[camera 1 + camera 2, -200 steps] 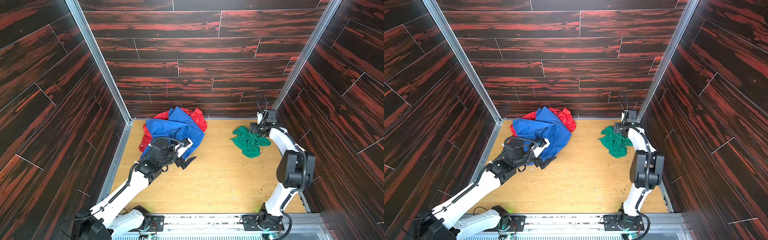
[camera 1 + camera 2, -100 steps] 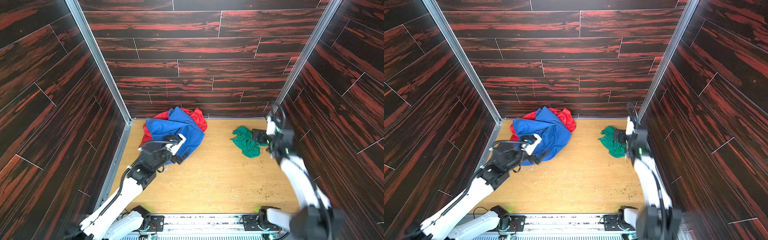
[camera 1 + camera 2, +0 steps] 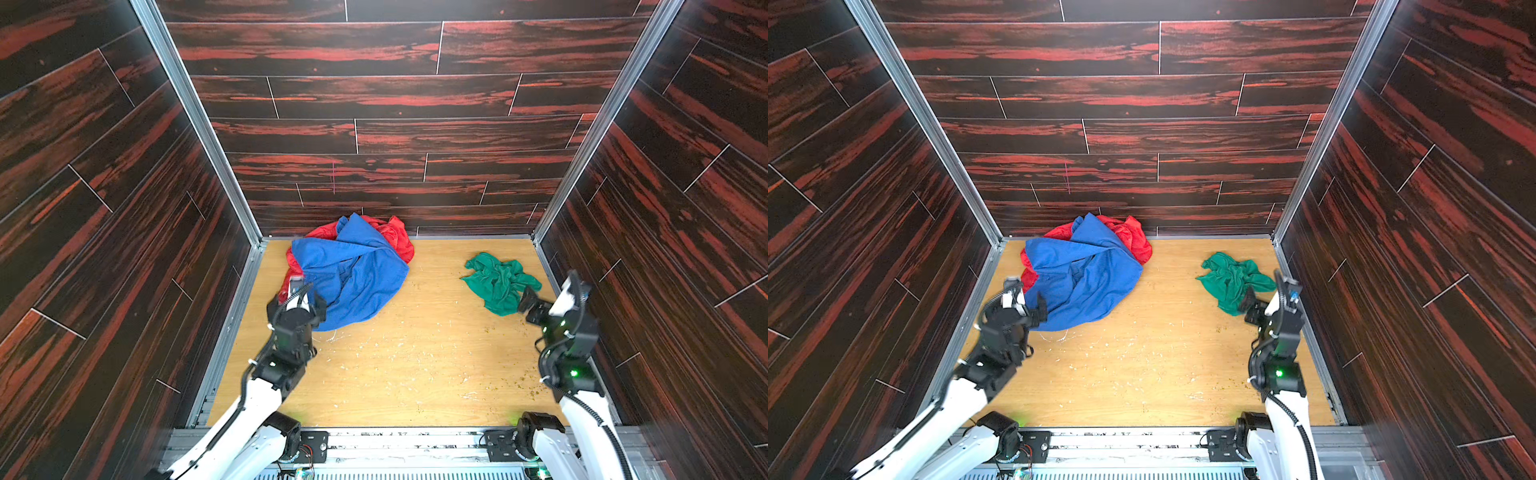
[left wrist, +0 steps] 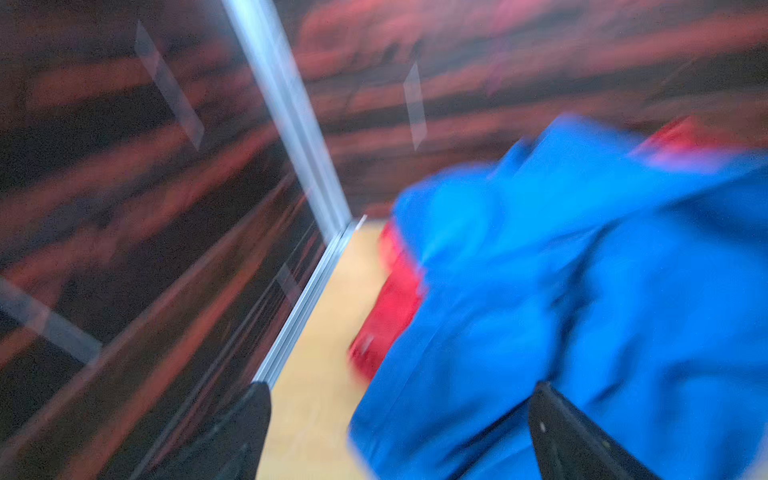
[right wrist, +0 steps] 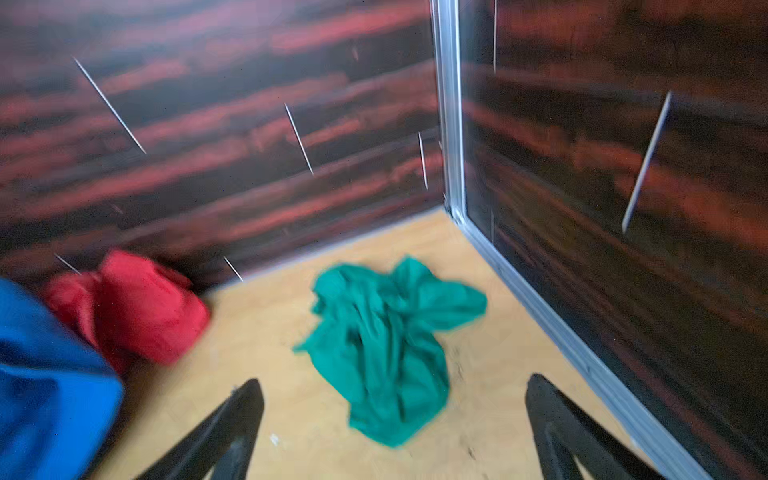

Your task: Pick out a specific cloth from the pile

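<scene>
Withdrawn: my right hand and left hand, both open, empty.
Green cloth crumpled on tabletop, well apart from blue-and-red pile, near my right hand.

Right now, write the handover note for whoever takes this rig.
Left gripper: open, empty, at the near edge of the blue cloth.
Right gripper: open, empty, beside the green cloth.
Things: green cloth lies alone on the right of the wooden floor; the pile, blue cloth draped over red cloth, sits back left.
Done: green cloth is out of the pile.
Left: probably only parking both arms.
</scene>
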### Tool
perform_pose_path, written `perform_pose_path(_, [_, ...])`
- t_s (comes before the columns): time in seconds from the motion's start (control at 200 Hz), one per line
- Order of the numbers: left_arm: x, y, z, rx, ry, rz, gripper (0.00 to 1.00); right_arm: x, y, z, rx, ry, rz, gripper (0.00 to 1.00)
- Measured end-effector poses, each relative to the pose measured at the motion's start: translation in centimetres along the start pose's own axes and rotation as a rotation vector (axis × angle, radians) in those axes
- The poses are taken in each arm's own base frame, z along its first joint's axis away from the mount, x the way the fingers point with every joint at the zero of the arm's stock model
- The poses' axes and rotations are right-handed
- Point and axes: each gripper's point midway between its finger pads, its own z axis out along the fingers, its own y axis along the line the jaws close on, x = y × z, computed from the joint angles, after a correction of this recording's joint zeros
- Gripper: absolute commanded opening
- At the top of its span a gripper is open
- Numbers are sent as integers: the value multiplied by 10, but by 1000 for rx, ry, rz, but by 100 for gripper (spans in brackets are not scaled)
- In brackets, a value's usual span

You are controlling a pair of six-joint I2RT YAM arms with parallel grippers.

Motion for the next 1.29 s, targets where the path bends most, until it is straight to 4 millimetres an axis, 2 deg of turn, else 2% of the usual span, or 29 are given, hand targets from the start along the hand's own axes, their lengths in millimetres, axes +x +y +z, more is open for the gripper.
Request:
perform_pose_path(0.07, [27,10,12,-64,60,8,99,39,-7,9,12,70,-16,99])
perform_pose_path(0.165, [46,17,24,-108,85,-7,99,88,-14,17,17,157,-31,99])
perform_pose_path(0.23, [55,19,31,-116,84,-31,99,110,-16,21,5,178,-34,99])
perform_pose_path(0.336, [71,19,43,-100,73,-85,99,129,-15,28,-16,190,-42,99])
perform_pose_path(0.491, [95,15,58,-72,81,-123,99,111,-2,43,-83,82,-59,99])
perform_pose_path(0.651, [103,8,77,-36,51,-166,99,95,16,52,-173,-5,-121,99])
perform_pose_path(0.712, [112,5,83,-36,57,-169,99,93,22,56,-205,-29,-143,99])
perform_pose_path(0.767, [117,5,83,-34,73,-168,99,99,26,62,-229,-25,-161,99])
perform_pose_path(0.872, [103,10,85,-59,53,-200,99,112,30,70,-254,16,-182,99])
perform_pose_path(1.017, [73,11,102,-83,7,-230,99,84,40,86,-273,-40,-191,99])
perform_pose_path(1.087, [75,10,103,-84,25,-226,99,80,40,88,-269,-50,-191,99])
perform_pose_path(1.293, [87,9,103,-84,80,-203,99,85,36,89,-246,-31,-189,99])
